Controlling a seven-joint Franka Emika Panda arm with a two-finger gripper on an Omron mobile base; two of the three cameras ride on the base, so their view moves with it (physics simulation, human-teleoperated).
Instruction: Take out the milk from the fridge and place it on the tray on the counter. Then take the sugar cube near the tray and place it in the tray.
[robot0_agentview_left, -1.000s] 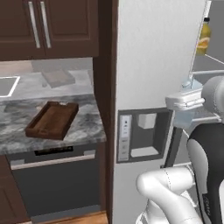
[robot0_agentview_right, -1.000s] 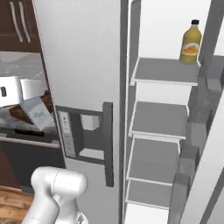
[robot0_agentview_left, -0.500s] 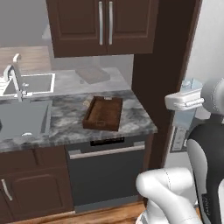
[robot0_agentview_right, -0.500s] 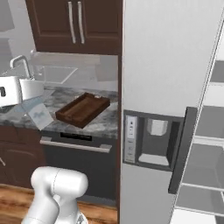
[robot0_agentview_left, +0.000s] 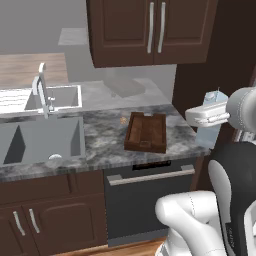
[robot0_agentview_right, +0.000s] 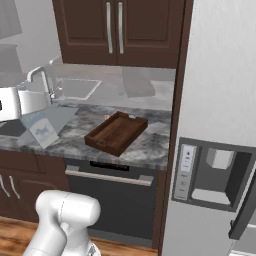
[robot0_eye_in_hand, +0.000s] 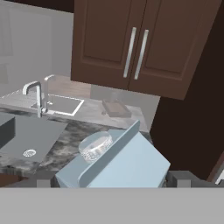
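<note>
Arm rises from lower right of left base view, big white elbow low, forearm going up w/ the wrist bent so the hand sticks out level toward the left, well above counter height and off the counter's right end. In right base view the hand sits at the far left edge, over the counter front.

Milk: small pale blue-white carton w/ gabled top, hanging under the white hand, upright in left base view; in right base view it shows tilted. In hand view the carton is right up against the lens, ridge of the gable running diagonally, round clear cap beside it.

Gripper is spread wide and clamped on the milk, jaws on either side of the carton top; fingertips barely peek out at the carton's sides in hand view.

Tray: dark brown wood, low sides, flat on the grey marbled counter to the right of the sink, nothing in it. Milk is to the tray's right, apart from it, in the air.

Sugar cube: tiny tan speck on the counter just beside tray's back left corner.

Fridge w/ dispenser recess fills right side of right base view.
</note>
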